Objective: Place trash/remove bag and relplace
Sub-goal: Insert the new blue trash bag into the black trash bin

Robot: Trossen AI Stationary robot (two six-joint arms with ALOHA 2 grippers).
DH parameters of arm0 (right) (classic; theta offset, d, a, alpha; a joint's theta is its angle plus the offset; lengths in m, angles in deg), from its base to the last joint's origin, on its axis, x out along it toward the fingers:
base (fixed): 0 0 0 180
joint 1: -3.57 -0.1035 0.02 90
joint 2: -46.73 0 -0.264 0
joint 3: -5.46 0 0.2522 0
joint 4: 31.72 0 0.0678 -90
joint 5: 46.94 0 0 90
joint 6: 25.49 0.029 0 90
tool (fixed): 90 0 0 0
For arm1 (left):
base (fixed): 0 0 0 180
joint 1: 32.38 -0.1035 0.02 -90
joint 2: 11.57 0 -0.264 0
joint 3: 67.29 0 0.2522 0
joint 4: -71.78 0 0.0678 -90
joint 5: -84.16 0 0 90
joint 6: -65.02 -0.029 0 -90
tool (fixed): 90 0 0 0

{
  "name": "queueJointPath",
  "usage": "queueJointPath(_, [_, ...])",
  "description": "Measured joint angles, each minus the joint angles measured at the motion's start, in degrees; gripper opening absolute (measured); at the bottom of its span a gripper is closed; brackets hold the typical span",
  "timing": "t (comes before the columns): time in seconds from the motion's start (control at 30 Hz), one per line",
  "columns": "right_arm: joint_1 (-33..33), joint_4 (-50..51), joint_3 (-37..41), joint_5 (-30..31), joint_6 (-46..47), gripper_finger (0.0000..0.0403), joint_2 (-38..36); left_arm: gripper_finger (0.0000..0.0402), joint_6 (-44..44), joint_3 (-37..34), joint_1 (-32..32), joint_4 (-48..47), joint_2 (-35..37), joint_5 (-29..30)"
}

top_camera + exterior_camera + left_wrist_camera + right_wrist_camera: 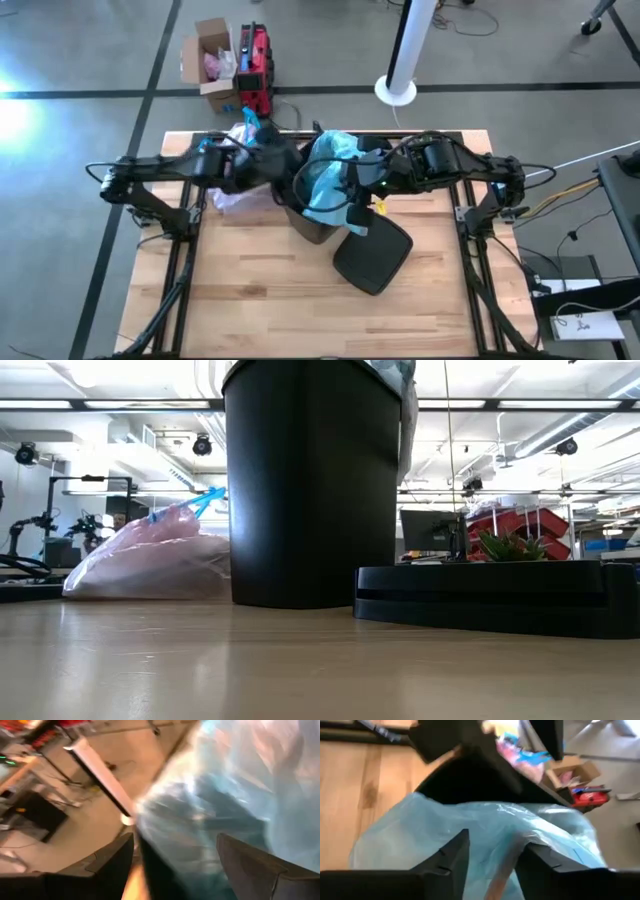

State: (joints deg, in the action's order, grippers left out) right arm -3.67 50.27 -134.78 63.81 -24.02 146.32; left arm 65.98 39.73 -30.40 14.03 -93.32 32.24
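A black bin [315, 228] stands upright mid-table, with the crinkly light blue bag [325, 175] bunched over its right rim. My left gripper [175, 865] is open at the bin's left side; its fingers stand wide apart on either side of the blue bag [225, 795] and the dark rim. My right gripper [492, 857] comes from the right and is open just above the blue bag [470, 830]. The tied pink bag [150, 560] lies on the table left of the bin, blue ties [205, 500] up. The trash is hidden. My left gripper has the blue bag's plastic and the bin's rim between its spread fingers; blur keeps me from telling whether a finger touches either. My right gripper hovers at the bag's bunched top, slanting down from the right; I cannot tell whether its fingers touch the plastic.
The bin's black lid [372, 252] lies flat on the table, near and right of the bin. Bare wood stretches along the near half. On the floor beyond the far edge are a cardboard box [212, 60], a red case [255, 60] and a white pole [405, 50].
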Motion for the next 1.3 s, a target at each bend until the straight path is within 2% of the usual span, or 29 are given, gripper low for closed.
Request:
queueJointPath(0.17, [0.0, -1.5, 0.4, 0.3, -0.6, 0.0177, -0.1, 0.027, 0.6, -1.0, -2.0, 1.9, 0.9, -0.6])
queueJointPath(0.4, [0.1, 6.2, 1.9, 0.3, 4.6, 0.0212, -0.5, 0.027, 4.3, -6.7, -2.7, 13.8, -2.9, -10.8])
queueJointPath(0.47, [0.1, 9.6, 1.9, 0.3, 6.9, 0.0224, -1.2, 0.027, 4.8, -7.0, -2.4, 14.8, -5.0, -13.8])
queueJointPath(0.53, [-0.2, 12.5, 1.9, 0.2, 9.7, 0.0236, -1.8, 0.027, 4.9, -6.9, -2.2, 14.9, -7.1, -14.1])
queueJointPath(0.73, [-1.5, 14.7, 1.9, 0.1, 16.3, 0.0277, -6.0, 0.027, 4.0, -3.5, -1.6, 7.3, -11.0, -15.1])
queueJointPath(0.93, [-1.9, 14.7, 1.9, 0.2, 18.0, 0.032, -7.8, 0.027, 3.9, 4.4, -1.8, -1.2, -9.8, -17.0])
queueJointPath(1.1, [-1.9, 14.0, 1.9, 0.3, 18.0, 0.0337, -8.2, 0.027, 4.0, 10.3, -3.0, -8.6, -9.0, -16.1])
queueJointPath(1.3, [-3.0, 13.8, 1.9, 0.6, 18.1, 0.0339, -8.2, 0.027, 5.7, 8.6, -3.6, -8.8, -9.0, -14.8])
